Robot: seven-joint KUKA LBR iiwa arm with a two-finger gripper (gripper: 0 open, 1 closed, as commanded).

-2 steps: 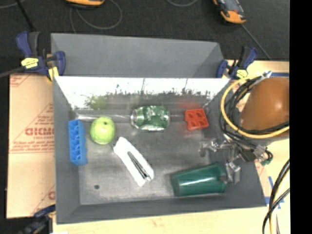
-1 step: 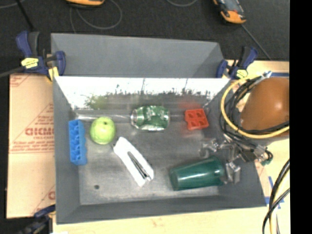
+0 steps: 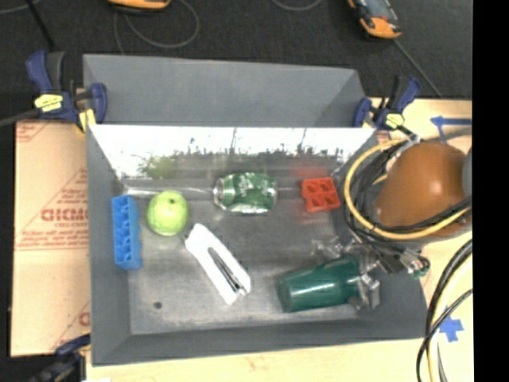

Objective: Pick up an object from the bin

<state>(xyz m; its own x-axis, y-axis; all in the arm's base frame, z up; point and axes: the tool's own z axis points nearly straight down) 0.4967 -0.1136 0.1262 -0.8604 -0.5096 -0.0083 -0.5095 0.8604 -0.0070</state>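
Dark green cup [image 3: 318, 287], lying on its side in the lower right part of the grey bin [image 3: 238, 102], close to the front wall. The claw [image 3: 362, 273] sits low at the cup's right end; whether it is apart or together cannot be told. Left of the cup lies a white oblong piece [image 3: 216, 263] with a dark slot. Farther off are a crushed green can [image 3: 246, 192] whose print is unreadable, a red brick [image 3: 320, 194], a green apple [image 3: 168, 213] and a blue brick [image 3: 126, 231].
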